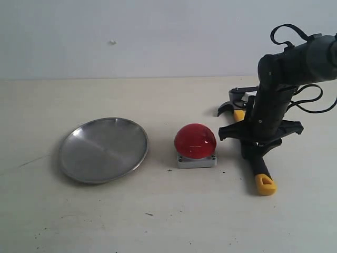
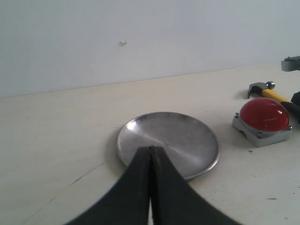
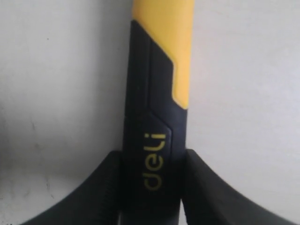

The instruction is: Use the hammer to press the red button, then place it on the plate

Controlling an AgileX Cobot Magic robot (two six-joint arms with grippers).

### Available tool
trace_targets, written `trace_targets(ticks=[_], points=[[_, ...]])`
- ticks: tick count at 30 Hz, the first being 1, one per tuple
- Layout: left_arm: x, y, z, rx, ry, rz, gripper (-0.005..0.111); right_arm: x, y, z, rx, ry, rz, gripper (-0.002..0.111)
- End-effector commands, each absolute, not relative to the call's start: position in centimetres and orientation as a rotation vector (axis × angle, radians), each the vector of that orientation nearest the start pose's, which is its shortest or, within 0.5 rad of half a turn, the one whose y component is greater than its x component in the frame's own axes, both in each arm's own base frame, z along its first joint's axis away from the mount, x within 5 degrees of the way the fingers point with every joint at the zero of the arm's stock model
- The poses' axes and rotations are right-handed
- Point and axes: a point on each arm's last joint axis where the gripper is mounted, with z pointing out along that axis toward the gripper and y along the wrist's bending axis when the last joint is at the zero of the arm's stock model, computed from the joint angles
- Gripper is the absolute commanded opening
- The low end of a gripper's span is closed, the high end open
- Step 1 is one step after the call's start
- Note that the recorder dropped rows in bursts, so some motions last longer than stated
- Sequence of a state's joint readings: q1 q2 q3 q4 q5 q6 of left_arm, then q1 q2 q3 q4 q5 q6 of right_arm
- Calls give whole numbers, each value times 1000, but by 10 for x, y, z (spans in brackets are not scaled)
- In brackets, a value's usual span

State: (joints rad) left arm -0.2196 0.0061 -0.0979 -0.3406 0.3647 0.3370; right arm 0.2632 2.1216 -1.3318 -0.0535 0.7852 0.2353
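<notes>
The hammer (image 1: 261, 173) lies on the table right of the red button (image 1: 195, 140), its dark head (image 1: 227, 108) toward the back and its yellow tip toward the front. My right gripper (image 1: 257, 145) comes down over its handle. In the right wrist view both fingers press the black grip of the hammer (image 3: 157, 93) from either side, so the right gripper (image 3: 153, 157) is shut on it. The silver plate (image 1: 103, 149) sits left of the button and holds nothing. My left gripper (image 2: 150, 148) is shut and holds nothing, high over the table and well away from the plate (image 2: 168, 140); the button (image 2: 264, 115) and the hammer's head (image 2: 261, 87) show beyond.
A pale wall runs along the back of the beige table (image 1: 158, 221). The right arm's dark body and cables (image 1: 295, 63) rise above the hammer. A faint scratch marks the tabletop left of the plate.
</notes>
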Motion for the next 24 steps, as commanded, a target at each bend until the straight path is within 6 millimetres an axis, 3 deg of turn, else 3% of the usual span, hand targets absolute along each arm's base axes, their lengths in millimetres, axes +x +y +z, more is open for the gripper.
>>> trace_targets(ticks=[1, 6, 10, 17, 19, 22, 24], points=[[46, -21, 216, 282, 1700, -257, 0, 379, 95, 113, -165, 3044, -69, 0], [46, -21, 216, 282, 1700, -257, 0, 379, 95, 138, -169, 2983, -50, 0], [47, -18, 215, 370, 1688, -135, 0, 377, 95, 155, -195, 2943, -41, 0], [48, -16, 217, 468, 1637, -1, 0, 374, 94, 165, -235, 2941, -47, 0], [48, -16, 222, 429, 1596, -23, 0, 374, 93, 166, -260, 2940, -50, 0], [48, -19, 226, 278, 1587, -212, 0, 373, 93, 168, -280, 2934, -50, 0], [48, -17, 231, 243, 1532, -209, 0, 373, 93, 172, -297, 2923, -50, 0]])
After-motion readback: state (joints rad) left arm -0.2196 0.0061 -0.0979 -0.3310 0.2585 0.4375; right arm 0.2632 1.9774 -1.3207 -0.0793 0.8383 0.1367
